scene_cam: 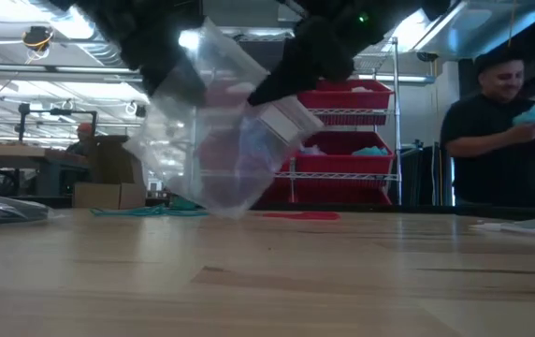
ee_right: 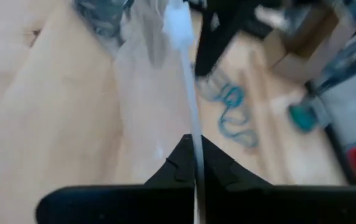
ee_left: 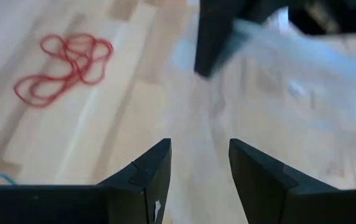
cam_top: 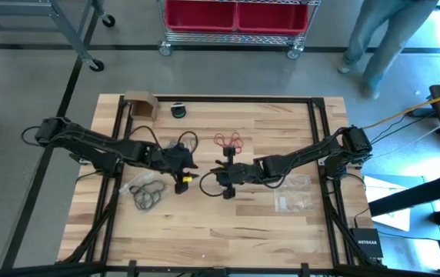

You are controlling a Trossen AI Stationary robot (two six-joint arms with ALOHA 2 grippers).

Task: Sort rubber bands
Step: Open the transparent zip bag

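A clear plastic zip bag [scene_cam: 213, 140] hangs over the table's middle, with my right gripper [ee_right: 195, 163] shut on it. My left gripper [ee_left: 200, 177] stands open just to the left of the bag, fingers slanting down. Two loose clusters of rubber bands lie on the wood. The red ones [ee_left: 63, 65] are at mid-table toward the far edge. The teal ones [ee_right: 234, 118] are left of the red. The black ones [cam_top: 147, 192] are in a clear bag near my left arm. Nothing shows inside the hanging bag. My left gripper is close to the bag's film; I cannot tell whether it touches it. My right gripper pinches the bag's whitish zip edge [ee_right: 190, 124] between its two shut fingers, which lie along that edge. The fingers slant down from the table's right side. The bag hangs tilted below them, its lower corner [scene_cam: 223, 208] at or just above the tabletop.
More clear bags [cam_top: 293, 192] lie flat on the right of the table. A cardboard box [cam_top: 139, 104] and a small dark roll [cam_top: 178, 110] sit at the far edge. A person [scene_cam: 501, 122] stands beyond the table's right side, by shelves of red bins.
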